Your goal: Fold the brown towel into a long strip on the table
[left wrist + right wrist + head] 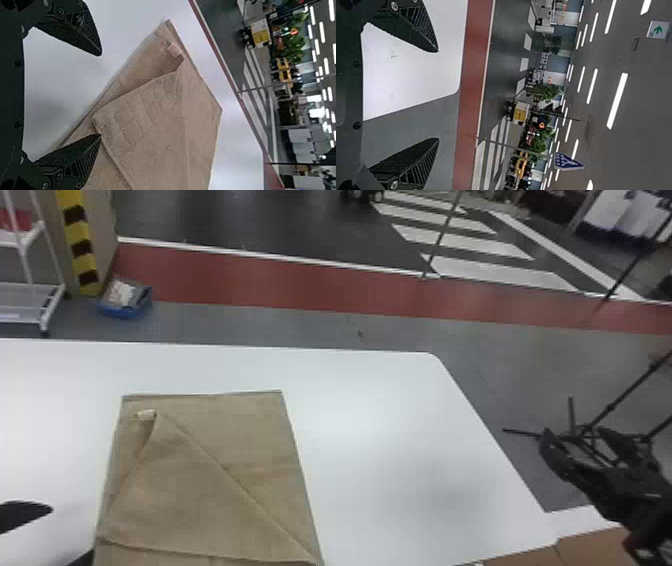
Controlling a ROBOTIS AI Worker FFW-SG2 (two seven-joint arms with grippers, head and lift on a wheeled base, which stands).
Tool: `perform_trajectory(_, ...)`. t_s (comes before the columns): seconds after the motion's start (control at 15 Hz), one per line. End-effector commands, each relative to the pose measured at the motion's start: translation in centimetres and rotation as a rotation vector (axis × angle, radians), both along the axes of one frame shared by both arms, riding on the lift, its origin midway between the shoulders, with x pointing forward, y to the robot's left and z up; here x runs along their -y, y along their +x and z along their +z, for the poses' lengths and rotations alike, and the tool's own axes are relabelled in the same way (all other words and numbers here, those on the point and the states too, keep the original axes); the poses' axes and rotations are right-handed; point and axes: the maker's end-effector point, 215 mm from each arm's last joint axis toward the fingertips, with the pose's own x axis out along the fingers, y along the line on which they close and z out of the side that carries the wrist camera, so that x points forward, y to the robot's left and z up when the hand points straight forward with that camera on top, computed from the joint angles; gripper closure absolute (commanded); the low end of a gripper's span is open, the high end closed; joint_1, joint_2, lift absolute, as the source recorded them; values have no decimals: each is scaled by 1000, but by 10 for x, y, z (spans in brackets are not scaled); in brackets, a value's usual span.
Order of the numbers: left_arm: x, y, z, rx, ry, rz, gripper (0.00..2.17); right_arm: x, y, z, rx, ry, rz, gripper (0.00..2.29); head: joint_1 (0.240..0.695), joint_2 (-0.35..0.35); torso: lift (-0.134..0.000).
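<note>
The brown towel [200, 470] lies on the white table with its upper layer turned over diagonally, making a pointed flap. A small pale tag [147, 415] sits by the flap's tip. My left gripper [72, 532] stands open at the towel's left side, low in the head view. In the left wrist view, that gripper [100, 95] has nothing gripped between its fingers, one of which overlaps the towel [158, 118] in the picture. Off the table's right side, well away from the cloth, my right gripper [575, 432] is open; the right wrist view has this gripper [438, 95] holding nothing.
The white table [380, 430] has its right edge slanting toward the right arm. Brown cardboard [592, 547] is at the lower right. Beyond the table stand a white rack [30, 302], a blue bin [125, 300] on the floor and thin black stands.
</note>
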Motion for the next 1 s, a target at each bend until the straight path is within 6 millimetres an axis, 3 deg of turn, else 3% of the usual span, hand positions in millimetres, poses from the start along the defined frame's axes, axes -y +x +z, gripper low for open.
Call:
perform_trajectory(0.0,-14,-2,-7,-47,60,15,205,11,-4,-2,1,38,-15,87,695,-350,-101)
perform_trajectory(0.33,2,-6,-12,-91,100,-40,215,17,0,-9,5,96,-24,87,695,-350,-101)
perform_trajectory(0.67,30,-1,-2,-73,90,-72,265,20,2,-15,3,113,-32,87,695,-350,-101)
perform_trajectory(0.93,39,1,-9,-87,125,-90,265,21,6,-15,5,118,-30,90,695,-350,-101)
